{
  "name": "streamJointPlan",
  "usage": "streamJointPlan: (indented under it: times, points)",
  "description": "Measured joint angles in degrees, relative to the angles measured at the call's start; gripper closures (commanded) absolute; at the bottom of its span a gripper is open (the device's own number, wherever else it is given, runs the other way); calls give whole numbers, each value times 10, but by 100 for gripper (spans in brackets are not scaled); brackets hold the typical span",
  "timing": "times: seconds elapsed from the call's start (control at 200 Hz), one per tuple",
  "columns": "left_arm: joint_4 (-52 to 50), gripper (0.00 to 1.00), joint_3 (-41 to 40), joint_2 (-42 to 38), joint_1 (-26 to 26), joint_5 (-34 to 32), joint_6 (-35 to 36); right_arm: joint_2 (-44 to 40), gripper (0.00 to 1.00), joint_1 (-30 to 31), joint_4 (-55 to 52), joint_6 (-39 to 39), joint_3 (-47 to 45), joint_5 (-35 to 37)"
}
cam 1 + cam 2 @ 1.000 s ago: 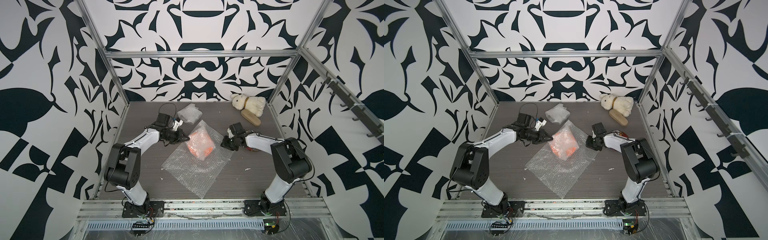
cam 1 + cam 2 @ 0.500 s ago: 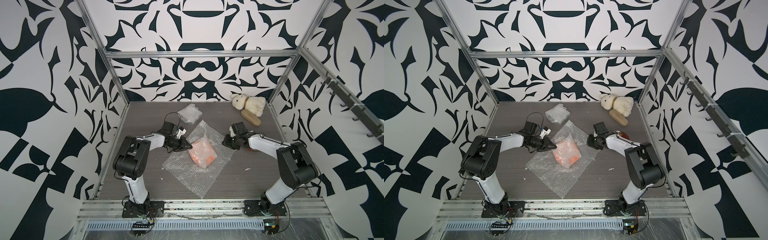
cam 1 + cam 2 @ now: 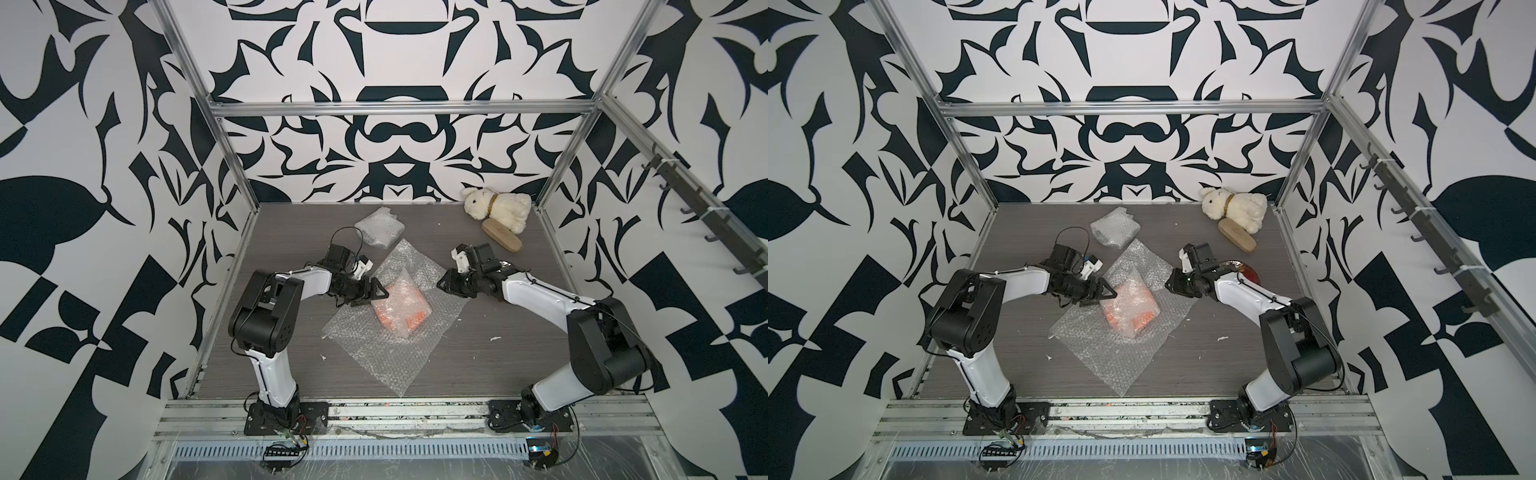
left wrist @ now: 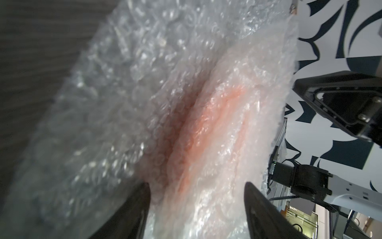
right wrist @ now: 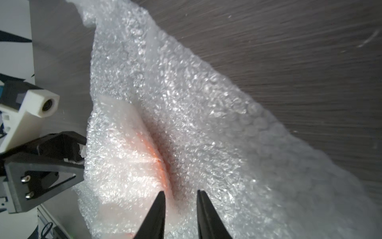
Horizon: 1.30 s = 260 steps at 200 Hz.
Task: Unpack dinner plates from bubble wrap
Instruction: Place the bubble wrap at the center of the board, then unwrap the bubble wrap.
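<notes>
The orange plate (image 3: pixel 409 322) lies folded in bubble wrap (image 3: pixel 386 349) at the middle of the tabletop (image 3: pixel 498 357). The left hand (image 3: pixel 372 296) is spread open at the bundle's left edge. The right hand (image 3: pixel 444 286) is nearly closed at the right edge (a grip cannot be told). Only the loose top flap should be pinched and peeled back slowly.

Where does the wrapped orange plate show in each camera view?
Top view: orange plate, table centre, wrapped.
Top view: orange plate, table centre too.
Left wrist: orange glow just ahead of left pincer.
Right wrist: orange crease just ahead of right pincer.
Shared landmark: bubble wrap folded over it.
</notes>
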Motion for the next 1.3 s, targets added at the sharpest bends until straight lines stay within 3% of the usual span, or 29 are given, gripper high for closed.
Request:
streamJointPlan:
  times: [0.175, 0.475, 0.88, 1.3]
  points:
    - [-58, 33, 6, -81, 0, -56, 21, 0, 69, 53, -12, -36, 16, -7]
    - [-75, 30, -28, -186, -4, -84, -16, 18, 68, 112, -53, -94, 84, 23]
    - [-34, 54, -92, -166, -18, -75, -110, 43, 67, 207, -106, -181, 132, 105]
    - [37, 59, -93, -92, -18, -76, -171, 80, 67, 279, -111, -274, 177, 197]
